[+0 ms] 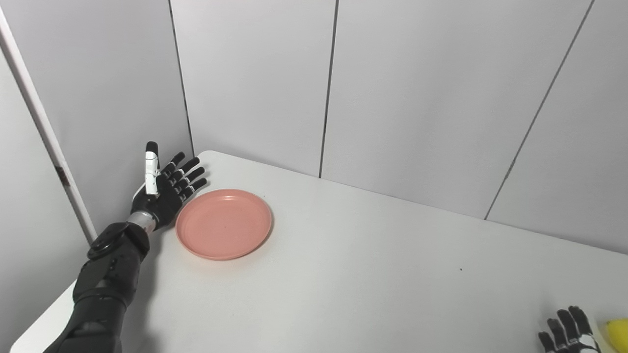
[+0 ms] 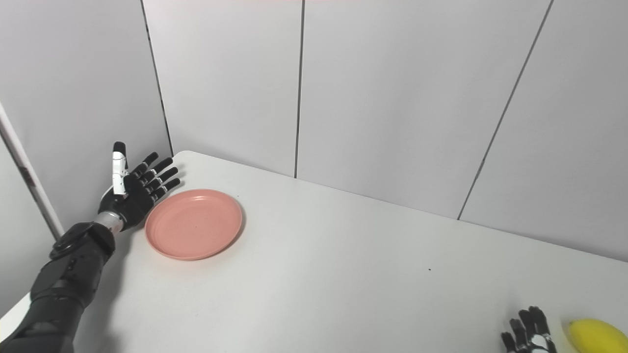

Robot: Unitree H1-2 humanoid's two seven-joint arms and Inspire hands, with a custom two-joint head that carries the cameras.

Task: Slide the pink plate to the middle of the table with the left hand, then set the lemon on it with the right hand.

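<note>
1 round glossy pink plate [image 1: 223,224] beside splayed left hand [image 1: 164,189], right hand [image 2: 529,336] fingers apart near oval lemon [image 2: 596,336]

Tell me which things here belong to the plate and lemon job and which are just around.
Part of the job:
pink plate, empty, by the table's left edge
lemon, at the lower right
left hand, open beside the plate
right hand, next to the lemon

Just around:
white table
grey wall panels
</note>
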